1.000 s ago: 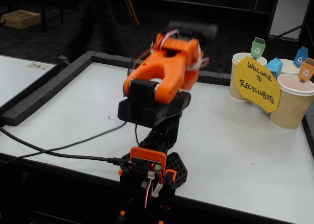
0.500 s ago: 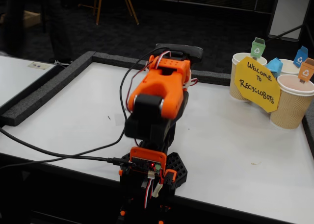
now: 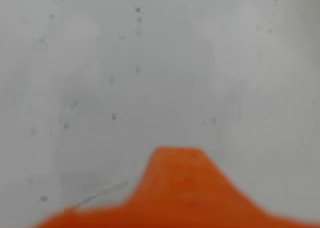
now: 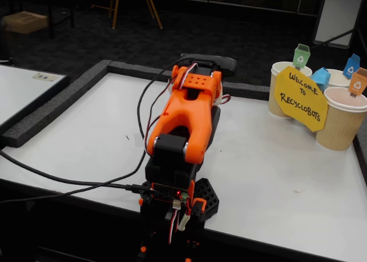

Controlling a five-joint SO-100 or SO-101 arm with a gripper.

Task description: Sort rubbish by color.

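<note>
In the wrist view only a blurred orange part of my gripper (image 3: 176,158) shows at the bottom edge, over bare white table (image 3: 150,78); its jaws cannot be made out. In the fixed view the orange arm (image 4: 186,116) is folded over its base and hides the gripper. A small blue crumpled lump (image 4: 321,77) shows just above the yellow sign (image 4: 300,97), seemingly in the cup behind it. The green and orange lumps are out of view.
Three tan ribbed paper cups stand at the back right of the table: one with a green tag (image 4: 281,81), one with a blue tag (image 4: 344,77), one with an orange tag (image 4: 342,121). Black cables (image 4: 69,182) run off the table's left front. A raised dark rim (image 4: 63,104) borders the table.
</note>
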